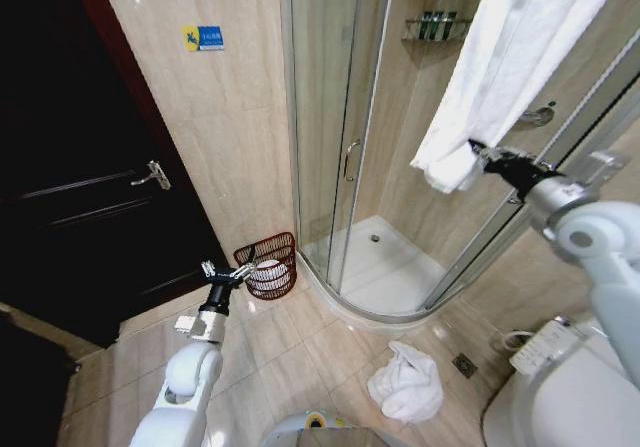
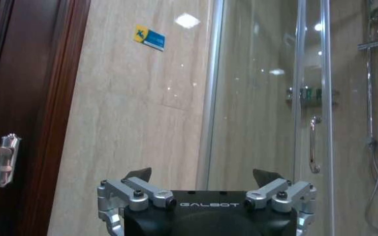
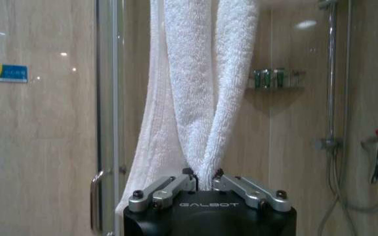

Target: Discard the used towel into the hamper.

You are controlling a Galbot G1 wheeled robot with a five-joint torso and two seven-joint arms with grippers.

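A white towel (image 1: 500, 57) hangs over the shower enclosure's top edge at the right. My right gripper (image 1: 478, 151) is raised to its lower end and shut on a pinched fold of it (image 3: 202, 98); the jaws (image 3: 202, 174) meet on the cloth. A second white towel (image 1: 405, 384) lies crumpled on the floor tiles in front of me. The hamper (image 1: 272, 247), a small dark reddish-brown ribbed basket, stands by the wall beside the shower, with something white inside. My left gripper (image 1: 228, 268) hovers just left of the hamper, open and holding nothing (image 2: 202, 174).
A dark wooden door (image 1: 70, 167) with a metal handle (image 1: 151, 175) fills the left. The curved glass shower enclosure (image 1: 335, 117) with its raised tray (image 1: 385, 267) stands to the right of the hamper. A toilet (image 1: 560, 392) sits at the lower right, near a floor drain (image 1: 465, 364).
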